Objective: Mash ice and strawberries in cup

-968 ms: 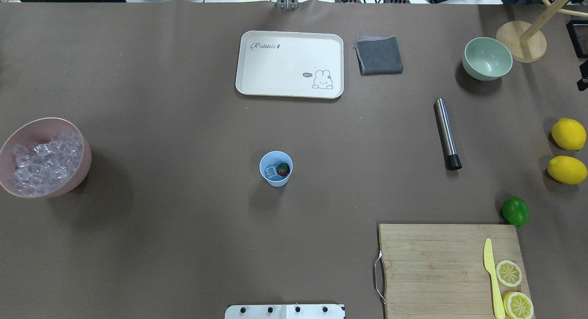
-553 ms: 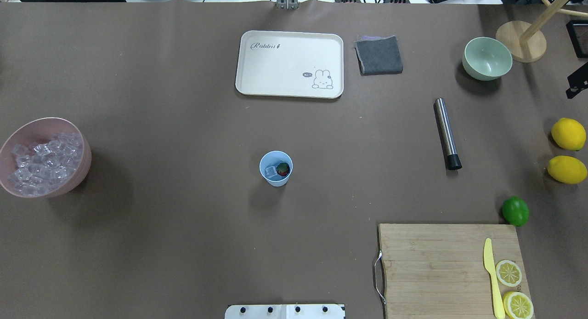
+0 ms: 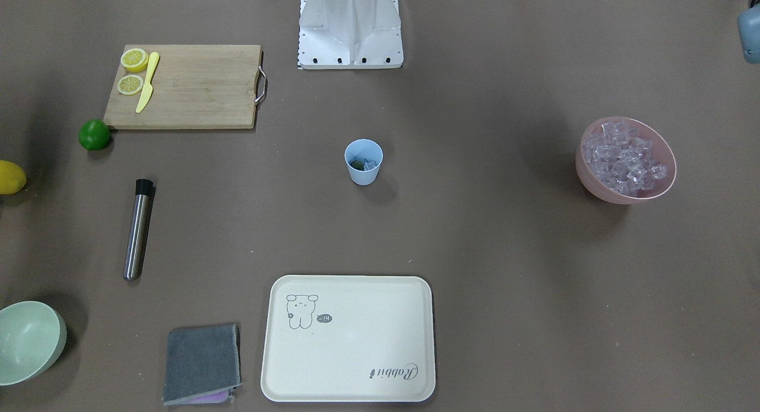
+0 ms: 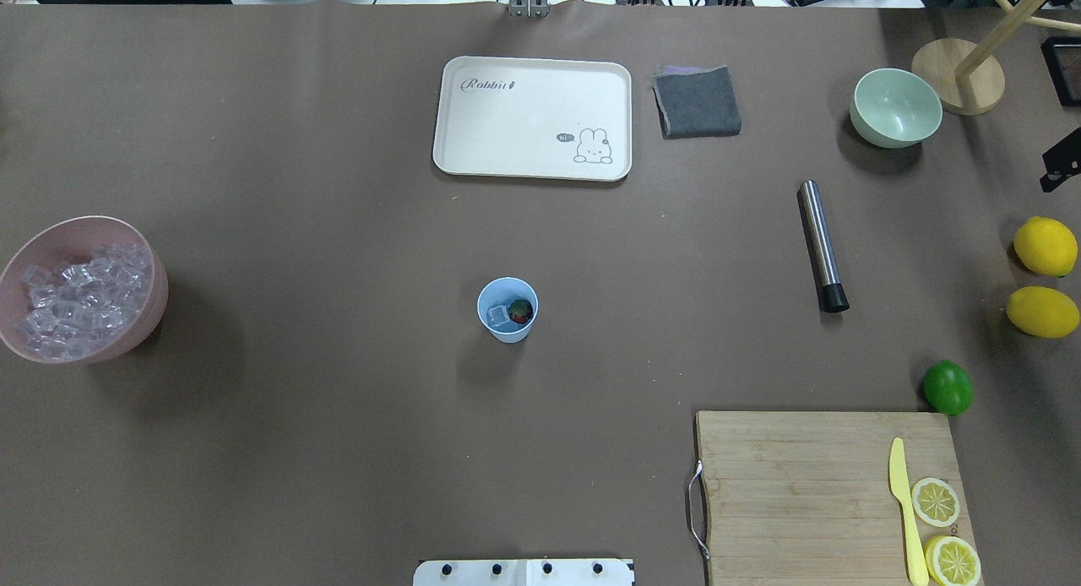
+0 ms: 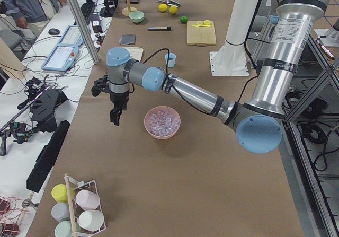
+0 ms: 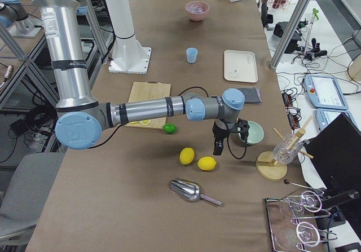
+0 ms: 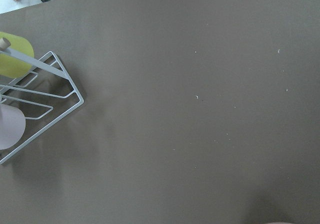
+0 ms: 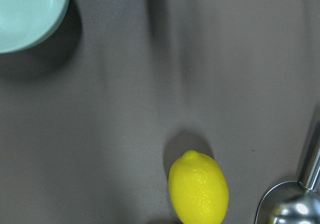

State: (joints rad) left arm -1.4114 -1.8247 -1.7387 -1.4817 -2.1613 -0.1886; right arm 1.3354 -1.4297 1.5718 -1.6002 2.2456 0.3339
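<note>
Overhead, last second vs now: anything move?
Only the right gripper, a dark shape at the view's right edge: it crept slightly inward and towards the robot's side of the table. Nothing was gripped or released. The cup, strawberry, ice and steel rod have not moved.

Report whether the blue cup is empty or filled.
Filled: the upright cup holds one strawberry beside a clear ice cube, both visible from overhead.

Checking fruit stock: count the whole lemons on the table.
2. The far lemon and the near lemon lie side by side on the robot's right, beyond the lime. None seems hidden.
</note>
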